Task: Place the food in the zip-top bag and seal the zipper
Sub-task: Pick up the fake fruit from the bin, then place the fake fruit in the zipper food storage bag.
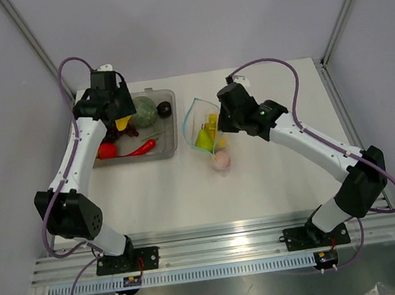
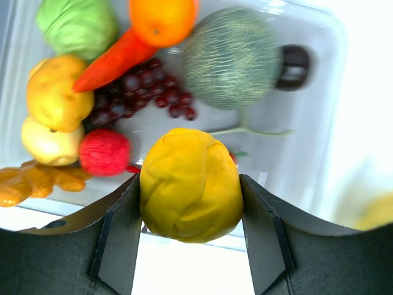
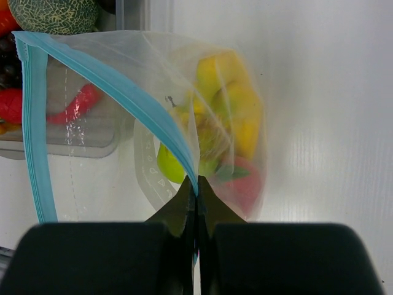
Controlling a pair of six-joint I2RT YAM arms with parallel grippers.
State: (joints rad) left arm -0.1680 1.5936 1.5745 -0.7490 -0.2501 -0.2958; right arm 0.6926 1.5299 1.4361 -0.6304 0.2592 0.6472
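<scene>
My left gripper point(image 2: 190, 203) is shut on a round yellow toy fruit point(image 2: 190, 184) and holds it above the clear tray point(image 1: 172, 132); it also shows in the top view point(image 1: 123, 121). My right gripper point(image 3: 197, 184) is shut on the blue-teal zipper point(image 3: 147, 104) of the clear zip-top bag point(image 3: 227, 74) and holds its mouth open. Inside the bag lie a yellow banana bunch point(image 3: 236, 104), a light green fruit point(image 3: 169, 163) and a red piece point(image 3: 245, 184). In the top view the bag point(image 1: 206, 128) hangs right of the tray, with a pink peach point(image 1: 220, 161) at its lower end.
The tray holds a netted green melon point(image 2: 232, 58), an orange point(image 2: 163, 18), a carrot point(image 2: 113, 61), dark grapes point(image 2: 138, 92), a green cabbage point(image 2: 77, 24), yellow fruits point(image 2: 55, 98), a red ball point(image 2: 104, 152) and a dark piece point(image 2: 293, 64). Frame posts stand at the back corners.
</scene>
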